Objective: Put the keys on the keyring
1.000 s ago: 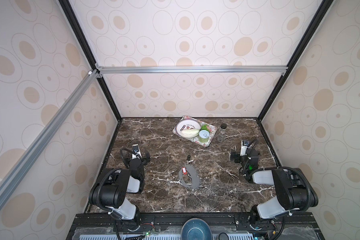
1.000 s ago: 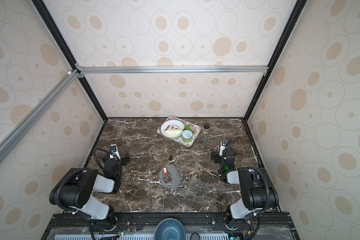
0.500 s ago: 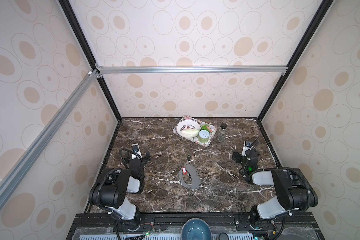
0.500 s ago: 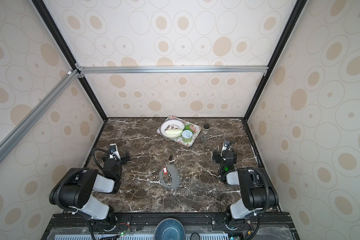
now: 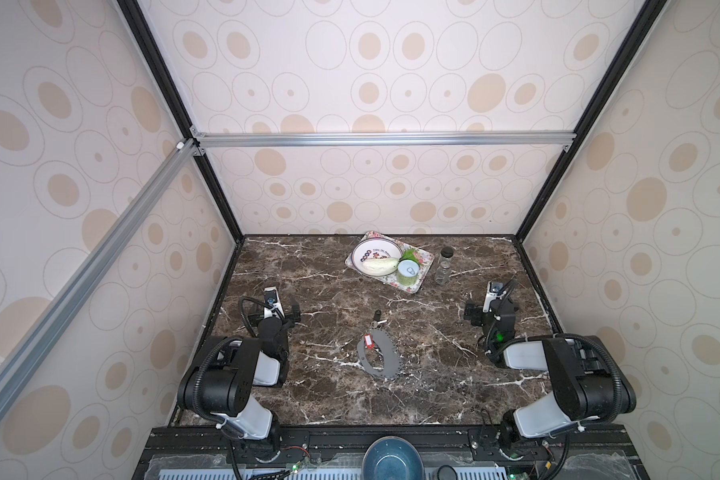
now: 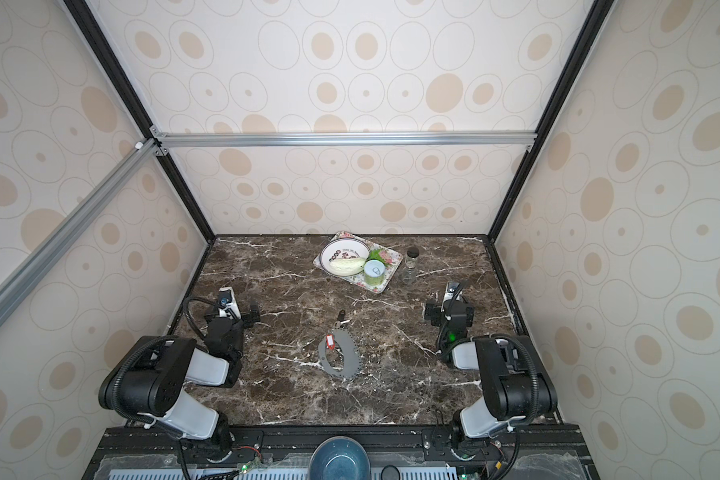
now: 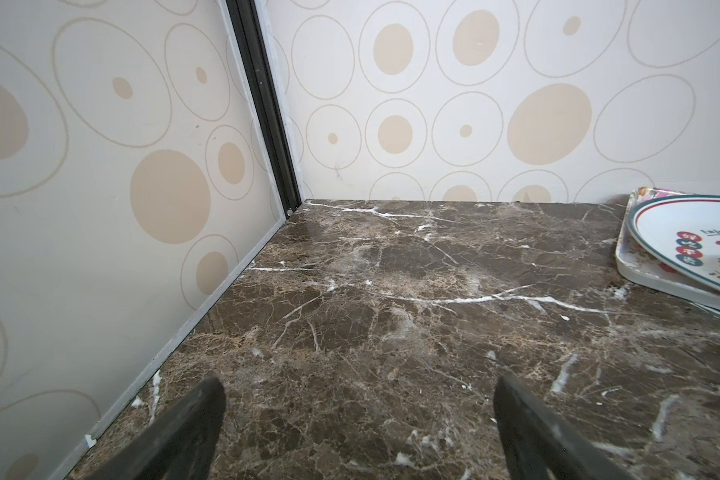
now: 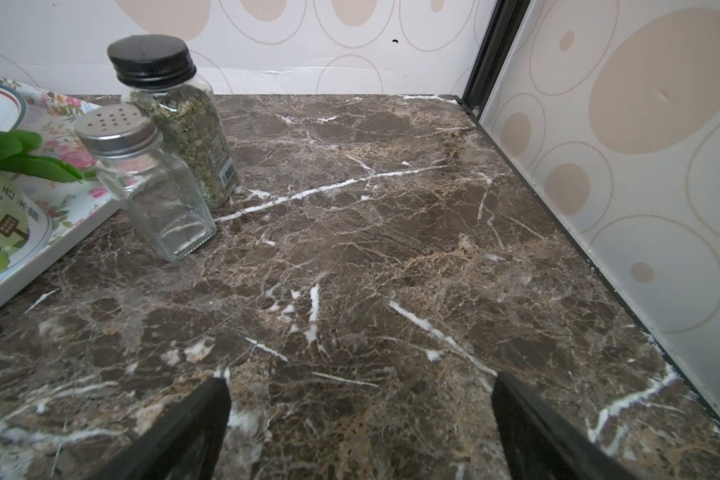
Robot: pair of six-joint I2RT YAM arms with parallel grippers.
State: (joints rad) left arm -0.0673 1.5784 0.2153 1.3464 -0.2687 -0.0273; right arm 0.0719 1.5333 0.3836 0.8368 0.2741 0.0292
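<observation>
Both top views: flat grey metal oval keyring (image 5: pixel 390 353) centred on brown marble table (image 5: pixel 308 266); red-tagged key (image 5: pixel 368 340) lies on its far rim, black-tagged key (image 5: pixel 377 320) just beyond. Left gripper (image 7: pixel 358 384), right gripper (image 8: pixel 358 380) spread wide, empty.

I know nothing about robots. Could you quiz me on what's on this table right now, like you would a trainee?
1. True or false: the small red-tagged key rests on the rim of the flat grey metal oval keyring.
2. Where is the small black-tagged key? A) on the flowered tray; B) on the dark marble table, just beyond the keyring; C) inside a hand.
3. Fill in: the left hand and right hand are both ____.
Key: 1 true; 2 B; 3 open.
</observation>
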